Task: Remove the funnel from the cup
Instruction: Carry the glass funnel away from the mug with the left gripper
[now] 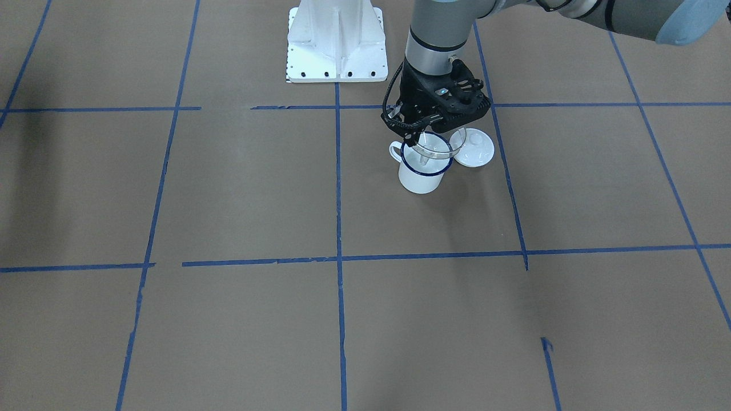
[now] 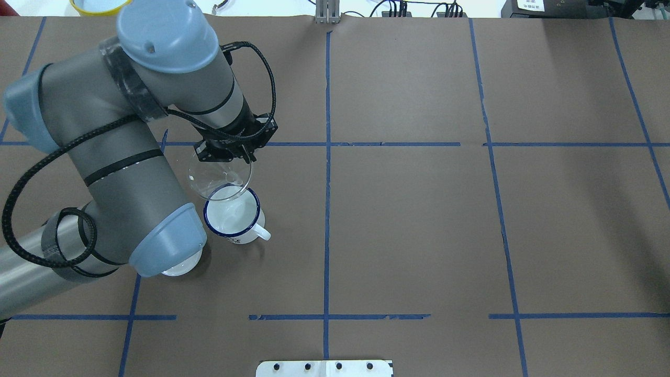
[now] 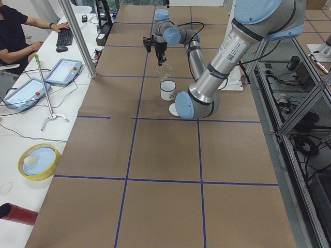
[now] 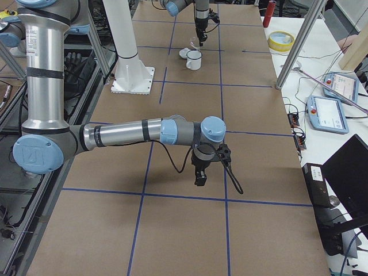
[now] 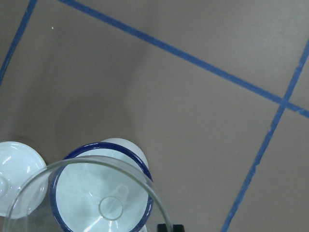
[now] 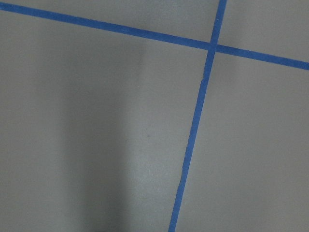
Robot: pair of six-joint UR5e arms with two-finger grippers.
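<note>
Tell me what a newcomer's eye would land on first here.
First comes the left gripper, on the robot's left, which pinches the rim of the clear funnel and holds it tilted just above the white cup. Next is the white lid lying on the paper beside the cup.

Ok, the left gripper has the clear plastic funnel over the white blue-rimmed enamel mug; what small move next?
Probably slide the clear plastic funnel sideways over bare brown table, away from the white domed lid. The left gripper pinches its rim, but its stem hangs above the white enamel mug, so releasing might drop it back in.
</note>
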